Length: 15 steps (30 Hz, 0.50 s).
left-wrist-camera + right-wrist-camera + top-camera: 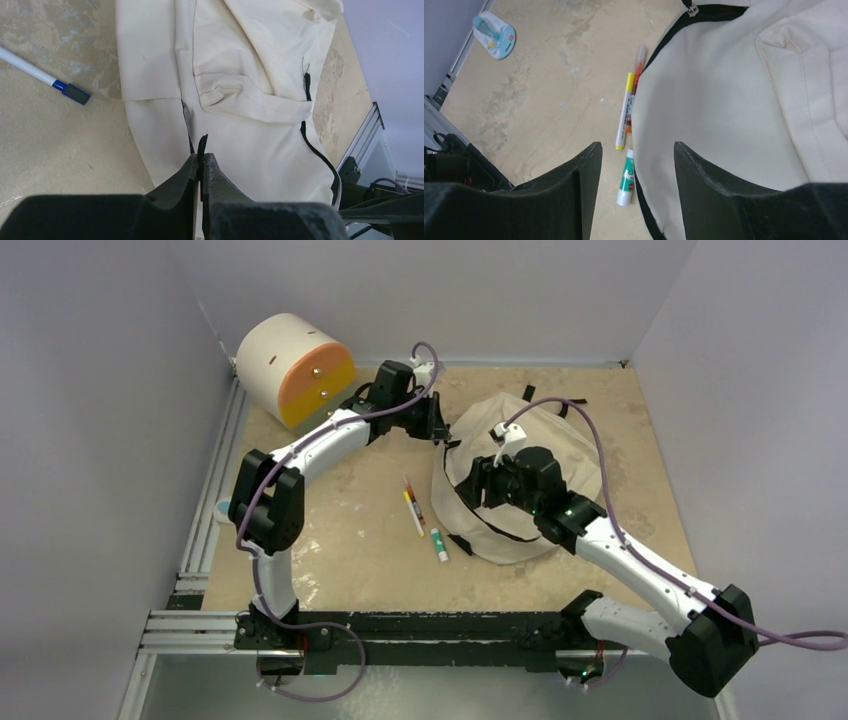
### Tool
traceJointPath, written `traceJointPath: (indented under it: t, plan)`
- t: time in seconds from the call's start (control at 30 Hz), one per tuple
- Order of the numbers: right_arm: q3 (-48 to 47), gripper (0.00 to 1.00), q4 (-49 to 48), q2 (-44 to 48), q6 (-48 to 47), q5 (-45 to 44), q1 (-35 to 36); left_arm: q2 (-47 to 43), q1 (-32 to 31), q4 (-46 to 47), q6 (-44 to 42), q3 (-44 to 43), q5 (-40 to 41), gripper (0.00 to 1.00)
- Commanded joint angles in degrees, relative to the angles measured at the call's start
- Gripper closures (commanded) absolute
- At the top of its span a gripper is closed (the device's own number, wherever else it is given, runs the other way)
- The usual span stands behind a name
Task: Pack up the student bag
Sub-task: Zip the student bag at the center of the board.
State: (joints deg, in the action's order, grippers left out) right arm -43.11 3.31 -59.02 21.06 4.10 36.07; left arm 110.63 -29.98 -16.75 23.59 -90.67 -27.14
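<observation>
Mostly cream student bag, creased, black zipper lines

Top view: the student bag is lying on the bench at centre right of the frame. The drawer unit is standing at upper left, well apart from it. Two markers are lying side by side just left of the bag, and a glue stick is lying just below them, beside the bag's lower left edge. The left hand is sitting at the bag's upper left edge, pinching a tab of the bag. The right hand is hovering over the bag's left half, fingers apart around nothing.

Right wrist view: a small flat object is lying at upper left, well apart from the markers.

Left wrist view: a pen is lying on the bench at upper left, near the bag's edge.
</observation>
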Motion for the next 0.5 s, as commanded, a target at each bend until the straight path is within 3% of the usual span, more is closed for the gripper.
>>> traceJointPath:
  t: [0.0,0.47]
  plan:
    - [-2.4,0.42,-9.15,-3.47,2.64,0.88,0.05,-2.94,0.01,3.55,-1.55,0.8,0.25,1.0]
    - [-9.18,0.37,-16.52,-20.05,4.03,-7.87,0.09,-4.02,-0.51,4.9,-1.58,2.39,-1.07,1.0]
